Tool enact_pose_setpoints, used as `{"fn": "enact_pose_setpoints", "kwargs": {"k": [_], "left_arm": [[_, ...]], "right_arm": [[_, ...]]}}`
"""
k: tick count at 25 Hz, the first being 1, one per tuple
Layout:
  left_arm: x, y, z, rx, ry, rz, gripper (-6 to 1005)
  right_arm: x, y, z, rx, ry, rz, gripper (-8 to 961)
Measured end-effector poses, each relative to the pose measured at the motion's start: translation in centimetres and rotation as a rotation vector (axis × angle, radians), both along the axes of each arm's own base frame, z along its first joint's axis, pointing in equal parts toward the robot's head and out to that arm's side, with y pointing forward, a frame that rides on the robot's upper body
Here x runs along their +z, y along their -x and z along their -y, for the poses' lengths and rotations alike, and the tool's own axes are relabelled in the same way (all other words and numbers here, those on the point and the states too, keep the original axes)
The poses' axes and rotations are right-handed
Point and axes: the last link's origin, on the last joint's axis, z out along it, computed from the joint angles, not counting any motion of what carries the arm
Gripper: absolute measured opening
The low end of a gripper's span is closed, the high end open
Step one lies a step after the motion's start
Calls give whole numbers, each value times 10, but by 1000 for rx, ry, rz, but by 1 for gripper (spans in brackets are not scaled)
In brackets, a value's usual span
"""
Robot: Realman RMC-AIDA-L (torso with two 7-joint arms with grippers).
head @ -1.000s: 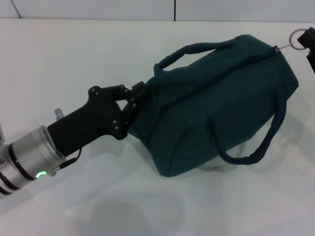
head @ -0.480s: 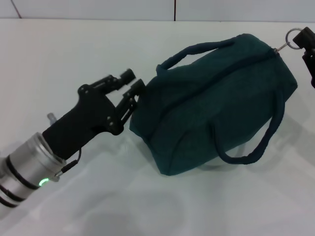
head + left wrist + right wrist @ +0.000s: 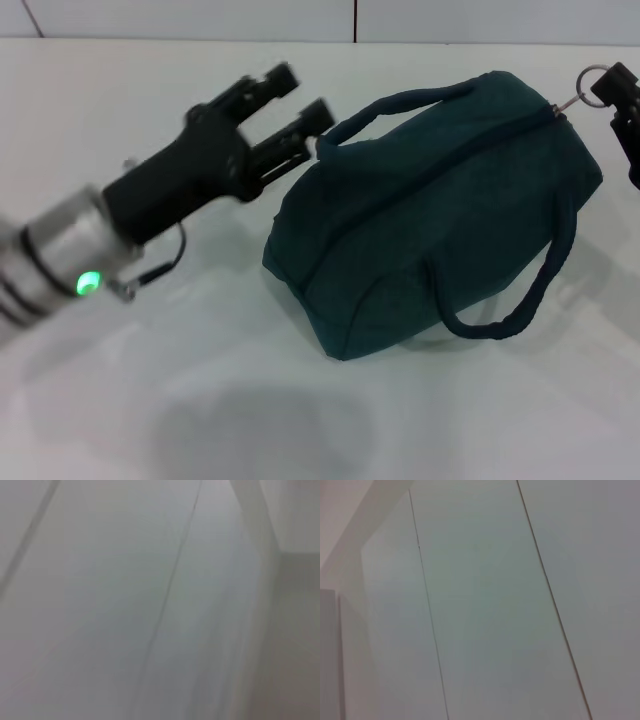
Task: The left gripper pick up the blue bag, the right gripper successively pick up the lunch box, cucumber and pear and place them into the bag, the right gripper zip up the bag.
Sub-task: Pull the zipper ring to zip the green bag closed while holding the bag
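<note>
The blue bag [image 3: 440, 215] lies on the white table, its zipper closed along the top and its rope handles [image 3: 545, 275] hanging loose. My left gripper [image 3: 300, 95] is open and empty, raised just off the bag's left end, near the back handle. My right gripper [image 3: 611, 86] is at the right edge of the head view, shut on the metal ring pull [image 3: 594, 78] at the bag's right end. The ring stands up and away from the bag. The lunch box, cucumber and pear are out of view. Both wrist views show only pale wall panels.
The white table [image 3: 130, 400] runs all round the bag. A pale wall with a dark seam [image 3: 355, 20] stands behind it. The left arm's silver cuff with the green light [image 3: 88, 282] is at the left.
My left gripper has let go of the bag's left end, opened, and risen up and back. The bag's left end has stayed about where it was. The right gripper and ring shifted slightly left.
</note>
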Motion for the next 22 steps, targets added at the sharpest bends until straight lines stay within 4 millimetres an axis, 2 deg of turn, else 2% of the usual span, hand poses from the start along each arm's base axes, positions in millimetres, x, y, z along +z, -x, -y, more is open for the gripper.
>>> {"fn": "enact_pose_setpoints", "kwargs": {"k": [2,9,13,16,22], "left_arm": [[4,-11,-18,-18,107,-31,664],[18,-44,-61,-39,351,-188,784],[18,-58,-69,-59,466,-255,786],[10,-67,-69,-74,541,-303,786],[-1,-73,-69,-73,593,-356,787]], "right_arm": [[0,0,1,3,1,-3,16],[-1,1,1,8,5,-3,17],[-2,2,3,20,14,-2,17],[-2,3,3,23,14,-2,18],[-3,5,2,35,20,1,19]]}}
